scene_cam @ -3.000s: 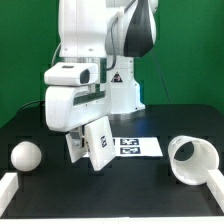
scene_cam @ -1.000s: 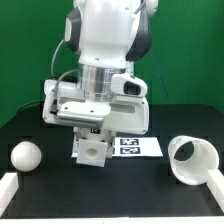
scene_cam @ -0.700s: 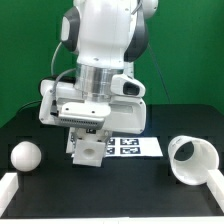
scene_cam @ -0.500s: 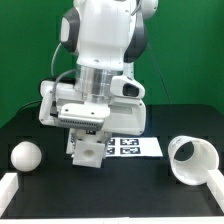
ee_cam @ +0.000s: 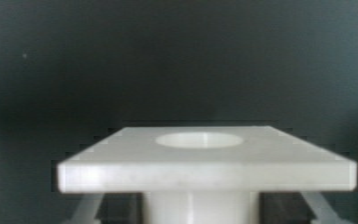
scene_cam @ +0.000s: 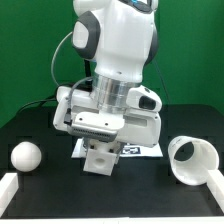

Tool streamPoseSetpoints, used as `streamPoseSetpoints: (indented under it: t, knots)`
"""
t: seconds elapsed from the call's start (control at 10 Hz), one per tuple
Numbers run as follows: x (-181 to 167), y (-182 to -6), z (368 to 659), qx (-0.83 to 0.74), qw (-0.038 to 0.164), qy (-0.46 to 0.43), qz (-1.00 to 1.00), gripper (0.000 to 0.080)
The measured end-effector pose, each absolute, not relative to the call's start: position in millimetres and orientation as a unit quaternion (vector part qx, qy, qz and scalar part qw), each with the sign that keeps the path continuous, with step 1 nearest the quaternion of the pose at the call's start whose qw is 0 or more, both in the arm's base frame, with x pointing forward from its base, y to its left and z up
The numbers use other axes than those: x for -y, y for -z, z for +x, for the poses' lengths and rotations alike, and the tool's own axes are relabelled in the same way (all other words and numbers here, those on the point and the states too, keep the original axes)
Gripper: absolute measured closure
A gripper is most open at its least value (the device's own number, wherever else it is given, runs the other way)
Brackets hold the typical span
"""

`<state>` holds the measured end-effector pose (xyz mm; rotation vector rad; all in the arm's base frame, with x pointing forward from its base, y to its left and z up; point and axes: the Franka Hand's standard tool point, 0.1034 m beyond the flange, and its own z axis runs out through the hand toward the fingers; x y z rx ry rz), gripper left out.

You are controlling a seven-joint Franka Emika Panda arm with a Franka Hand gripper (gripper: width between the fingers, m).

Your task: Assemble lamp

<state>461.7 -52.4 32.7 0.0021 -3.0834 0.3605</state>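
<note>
— Where is the base [scene_cam: 100, 158]?
— Pinched between the fingers of the gripper [ee_cam: 181, 203], hole facing the front, at 6 o'clock under the arm [scene_cam: 115, 60].
— Around it?
— In the exterior view, 1 bulb [scene_cam: 25, 155] at 9 o'clock and 1 shade [scene_cam: 192, 160] on its side at 3 o'clock, both well apart. The marker board [scene_cam: 143, 148] is at 1 o'clock.

A plain green backdrop [scene_cam: 25, 60] covers the whole wall at the back, smooth and unmarked from side to side. In front of it stands a table [scene_cam: 50, 180] with a matte black top, and a low white border [scene_cam: 8, 186] runs along its near edge and turns up at the exterior view's left corner. The light is bright and even.
</note>
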Motion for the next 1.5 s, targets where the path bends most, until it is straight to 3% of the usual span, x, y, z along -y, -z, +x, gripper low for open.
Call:
streamPoseSetpoints:
  t: [0.2,0.3,0.4,0.6,1.0,1.3,1.5]
  knots:
    - [55,-32.7,462,0.993,0.019,-0.116,-0.002,0.0492]
    - [55,-32.7,461,0.993,0.019,-0.116,-0.002,0.0377]
    - [55,-32.7,461,0.993,0.019,-0.116,-0.002,0.0377]
    - [56,-32.6,461,0.993,0.019,-0.116,-0.003,0.0126]
    - [57,-36.5,463,0.993,0.017,-0.118,-0.003,0.0101]
    - [60,-89.1,485,0.990,-0.027,-0.134,-0.046,0.0100]
    - [61,-99.4,491,0.988,-0.040,-0.134,-0.064,0.0100]
